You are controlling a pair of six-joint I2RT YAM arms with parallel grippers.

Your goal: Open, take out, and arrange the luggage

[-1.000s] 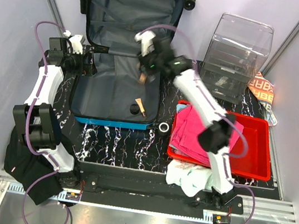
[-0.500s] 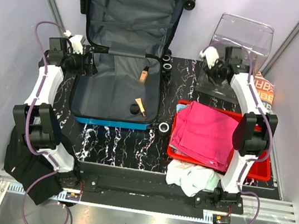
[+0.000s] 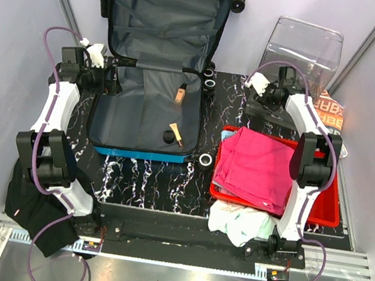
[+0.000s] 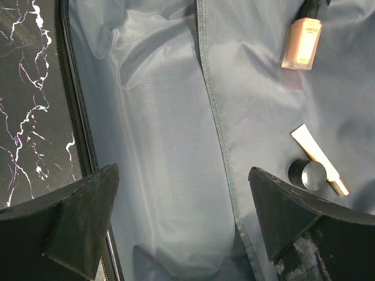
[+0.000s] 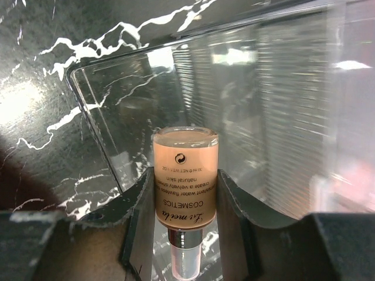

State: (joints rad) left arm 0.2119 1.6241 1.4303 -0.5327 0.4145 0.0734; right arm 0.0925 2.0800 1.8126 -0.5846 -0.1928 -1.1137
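Hovering over the left edge of the luggage (image 3: pixel 146 35), the left end effector (image 4: pixel 184 219) is spread wide and grasps nothing. The luggage lies open on the desk (image 3: pixel 147 177), its lid propped against the back wall, so the opening looks done. On its grey lining lie a pale bottle (image 4: pixel 301 43), a tube (image 4: pixel 316 157) and a small black jar (image 4: pixel 307 174) (these look left to take out). Further right, the right end effector (image 5: pixel 186 199) is clenched on a cosmetics bottle (image 5: pixel 185 170) at the clear drawer box (image 3: pixel 303 52), beyond the red tray (image 3: pixel 320 196) of pink cloth (image 3: pixel 254 168). The arranging seems partway.
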